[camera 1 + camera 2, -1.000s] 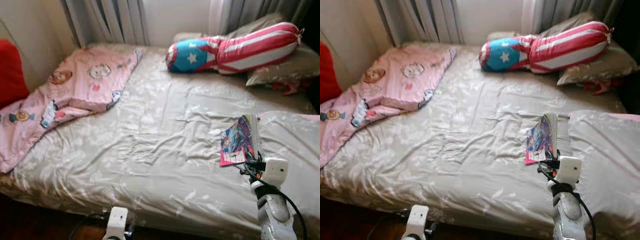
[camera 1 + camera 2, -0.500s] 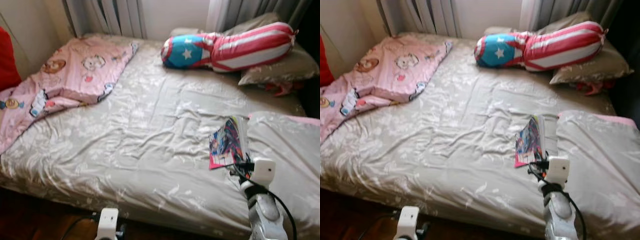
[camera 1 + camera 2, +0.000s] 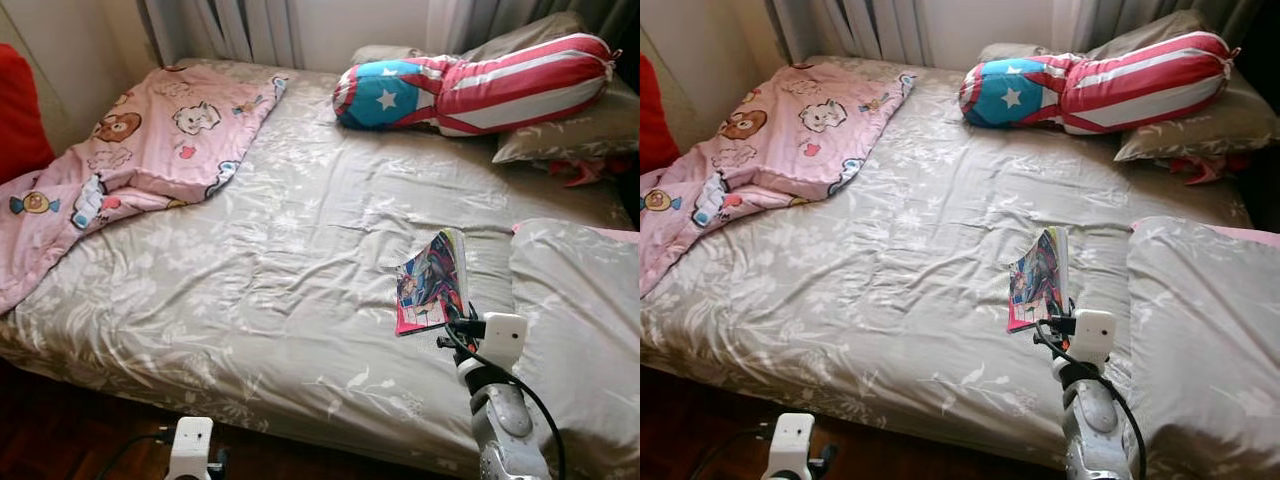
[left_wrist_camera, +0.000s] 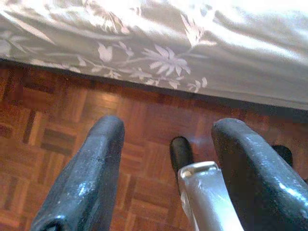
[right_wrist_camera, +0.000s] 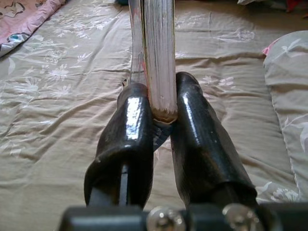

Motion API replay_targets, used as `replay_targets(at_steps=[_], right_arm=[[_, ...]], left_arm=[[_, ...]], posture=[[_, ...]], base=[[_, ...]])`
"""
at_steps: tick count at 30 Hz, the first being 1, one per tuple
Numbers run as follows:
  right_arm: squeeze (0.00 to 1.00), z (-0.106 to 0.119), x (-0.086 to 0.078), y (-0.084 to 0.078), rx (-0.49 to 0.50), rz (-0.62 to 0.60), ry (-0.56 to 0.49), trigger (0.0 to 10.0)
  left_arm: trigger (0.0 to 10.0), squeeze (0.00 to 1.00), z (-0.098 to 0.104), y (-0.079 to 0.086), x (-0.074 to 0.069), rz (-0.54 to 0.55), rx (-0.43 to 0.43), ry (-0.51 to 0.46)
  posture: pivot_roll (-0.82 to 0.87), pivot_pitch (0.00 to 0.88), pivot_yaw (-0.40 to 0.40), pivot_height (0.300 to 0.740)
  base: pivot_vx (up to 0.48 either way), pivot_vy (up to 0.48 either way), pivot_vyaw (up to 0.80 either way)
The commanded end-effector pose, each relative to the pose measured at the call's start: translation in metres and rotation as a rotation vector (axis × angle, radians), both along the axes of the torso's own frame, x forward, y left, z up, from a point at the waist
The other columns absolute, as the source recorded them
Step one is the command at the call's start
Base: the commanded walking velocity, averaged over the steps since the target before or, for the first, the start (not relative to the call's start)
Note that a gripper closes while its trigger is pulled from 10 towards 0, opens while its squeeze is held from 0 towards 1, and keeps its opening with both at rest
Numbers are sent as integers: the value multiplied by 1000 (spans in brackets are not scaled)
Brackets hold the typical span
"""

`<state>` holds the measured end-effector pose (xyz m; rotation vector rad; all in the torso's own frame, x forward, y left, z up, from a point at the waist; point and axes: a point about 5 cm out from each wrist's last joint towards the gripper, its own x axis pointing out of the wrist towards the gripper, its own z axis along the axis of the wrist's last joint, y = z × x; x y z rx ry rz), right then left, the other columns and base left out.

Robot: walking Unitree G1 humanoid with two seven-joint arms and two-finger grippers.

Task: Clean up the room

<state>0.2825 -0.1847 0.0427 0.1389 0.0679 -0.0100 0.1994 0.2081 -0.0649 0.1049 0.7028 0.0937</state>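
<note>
- Nearest, low at the bed's foot: left gripper (image 4: 166, 163), fingers spread wide with nothing between them, hanging over parquet floor (image 4: 62, 120); wrist view showed more closely the wood and the sheet's floral hem.
- Just beyond: right gripper (image 5: 161, 103), raised over the bed's right side, both black fingers (image 5: 130, 130) clamped on one book (image 3: 433, 284).
- Seen from the head cameras: book held on edge above the sheet, colourful cover facing left; seen from the right wrist: page block and spine pinched between the pads, cover art hidden.
- Under and around: one bed (image 3: 290, 270) with a grey-beige floral sheet, rumpled at the middle.
- Right of the book: one folded grey cover (image 3: 575, 320) with a pink edge at its far corner.
- Left side, mid to far: one pink cartoon-print blanket (image 3: 150, 150), partly folded, trailing toward the near left edge.
- Far left edge: one red cushion (image 3: 20, 120).
- Far right, at the head: one bolster (image 3: 470, 85), blue end with a white star, red-and-white stripes, lying across two grey pillows (image 3: 570, 130).
- Farthest: pale curtains (image 3: 240, 25) by the wall.
</note>
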Motion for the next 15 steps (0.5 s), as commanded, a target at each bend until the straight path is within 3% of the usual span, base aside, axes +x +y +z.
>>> replay_targets(at_steps=[1, 9, 15], right_arm=[[0, 13, 4, 0, -19, 16, -56, 10000], [0, 15, 7, -4, -22, -1, -65, 10000], [0, 15, 9, 3, -15, 13, -61, 10000]], left_arm=[[10000, 0, -3, 0, -4, 8, -9, 18], [10000, 0, -3, -7, -2, 5, -25, 25], [10000, 0, -4, -4, -3, 19, -25, 34]], posture=[[-97, 178, -6, 740], [-88, 150, 6, 740], [-73, 152, 2, 740]], base=[[0, 0, 0], [0, 0, 0], [0, 0, 0]])
